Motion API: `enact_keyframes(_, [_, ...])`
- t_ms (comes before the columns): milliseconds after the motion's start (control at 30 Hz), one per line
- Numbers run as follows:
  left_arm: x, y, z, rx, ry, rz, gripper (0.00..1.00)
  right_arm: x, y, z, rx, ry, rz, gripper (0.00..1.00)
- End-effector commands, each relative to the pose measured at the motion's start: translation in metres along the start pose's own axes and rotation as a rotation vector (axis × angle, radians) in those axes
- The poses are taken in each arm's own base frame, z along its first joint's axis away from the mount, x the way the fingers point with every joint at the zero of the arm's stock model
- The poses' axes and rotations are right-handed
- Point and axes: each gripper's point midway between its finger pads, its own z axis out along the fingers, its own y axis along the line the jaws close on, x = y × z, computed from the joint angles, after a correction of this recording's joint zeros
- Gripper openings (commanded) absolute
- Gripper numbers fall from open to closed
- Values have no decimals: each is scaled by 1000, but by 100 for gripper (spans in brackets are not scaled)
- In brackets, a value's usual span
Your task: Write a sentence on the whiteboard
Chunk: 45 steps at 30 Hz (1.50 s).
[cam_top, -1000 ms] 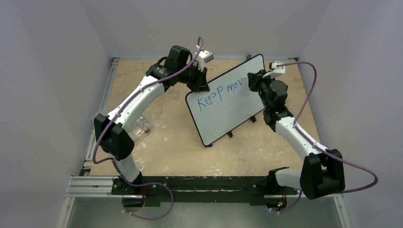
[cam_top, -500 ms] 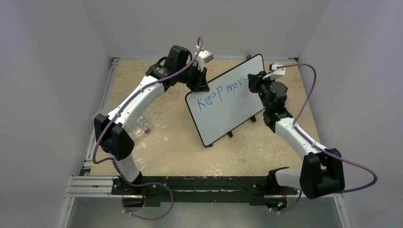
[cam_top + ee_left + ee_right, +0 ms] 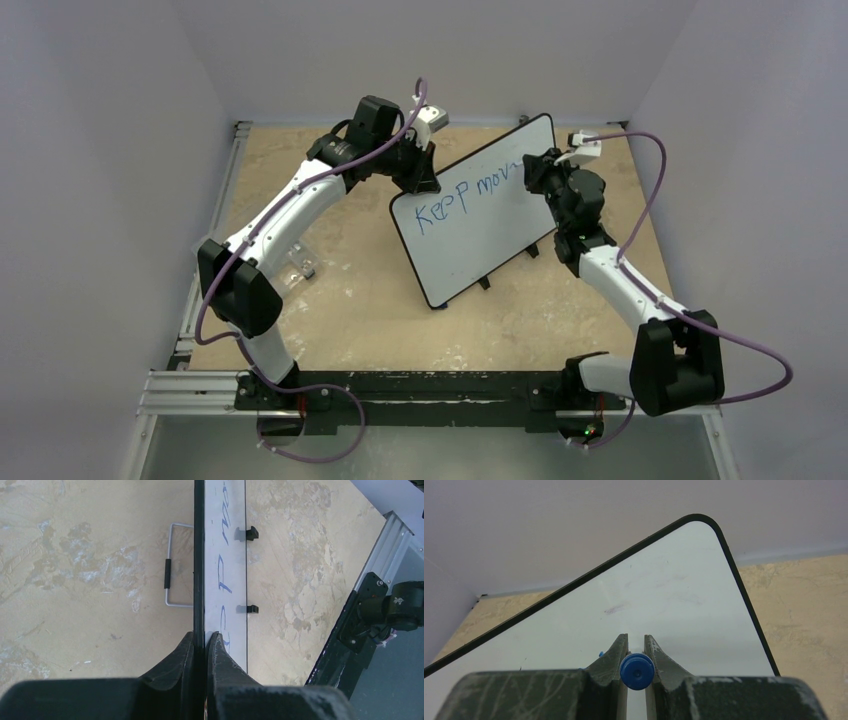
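The whiteboard (image 3: pixel 478 230) stands tilted at mid-table, white with a thin black rim. Blue letters of the sentence (image 3: pixel 468 196) read "Keep mov" along its upper part. My left gripper (image 3: pixel 428 183) is shut on the board's upper left rim; the left wrist view shows both fingers clamped on the black rim (image 3: pixel 199 580), edge-on. My right gripper (image 3: pixel 534 172) is shut on a blue marker (image 3: pixel 637 671), held against the board face (image 3: pixel 664 605) near its upper right corner. The marker's tip is hidden behind the fingers.
A wire stand (image 3: pixel 172 565) shows behind the board in the left wrist view. A small clear object (image 3: pixel 300 268) lies on the tan tabletop left of the board. Grey walls close in on three sides. The arm bases sit on the black rail (image 3: pixel 420 390).
My right gripper has shifted slightly right along the top line with the marker, and the blue line after "mov" has grown a little. The left arm and the board have not moved.
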Motion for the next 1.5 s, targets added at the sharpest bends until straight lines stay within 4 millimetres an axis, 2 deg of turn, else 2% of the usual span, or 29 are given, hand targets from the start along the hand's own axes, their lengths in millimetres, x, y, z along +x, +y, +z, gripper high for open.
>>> enact_keyframes(0, [0,46,-14,-225,24,160,0,-17,7,-2,-13,-28,-4,0])
enact_keyframes(200, [1,47,-13,-230,34,149,0,-30,9,-19,-16,-63,5,0])
enact_keyframes(333, [1,47,-14,-230,34,146,0,-37,18,-25,-63,-94,23,0])
enact_keyframes(700, [0,45,-16,-227,29,148,0,-42,29,-10,-113,-111,58,0])
enact_keyframes(933, [2,46,-14,-226,35,145,0,-32,26,1,-102,-94,56,0])
enact_keyframes(1133, [2,45,-14,-225,35,148,0,-29,20,1,-77,-86,48,0])
enact_keyframes(1467, [1,46,-16,-231,32,148,0,-51,7,-20,-8,-145,-7,0])
